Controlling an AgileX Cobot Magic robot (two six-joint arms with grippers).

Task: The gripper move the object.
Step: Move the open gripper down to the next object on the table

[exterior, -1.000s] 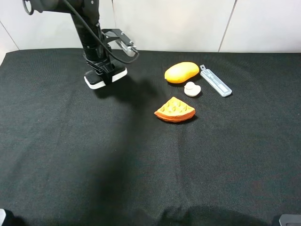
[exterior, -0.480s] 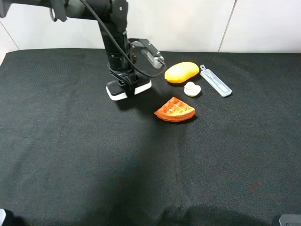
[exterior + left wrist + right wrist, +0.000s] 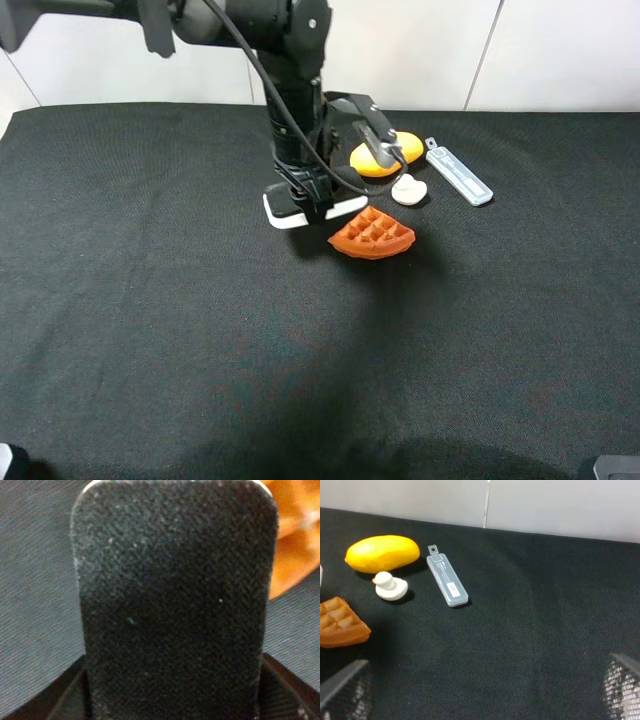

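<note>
One eraser [image 3: 175, 605] fills the left wrist view, clamped by the left pincer [image 3: 308, 207]; overhead shows its white base.

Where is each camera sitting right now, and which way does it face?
Exterior high: mounted high at the table's front, looking down across the black cloth; shows the left arm, left gripper shut on the eraser.
Left wrist: on that arm, looking straight at the eraser's felt, waffle beside it; gripper barely shows.
Right wrist: high over the cloth, facing the back wall past mango, duck, knife; right gripper open, both fingers showing.
Shared: all three see the waffle.
</note>
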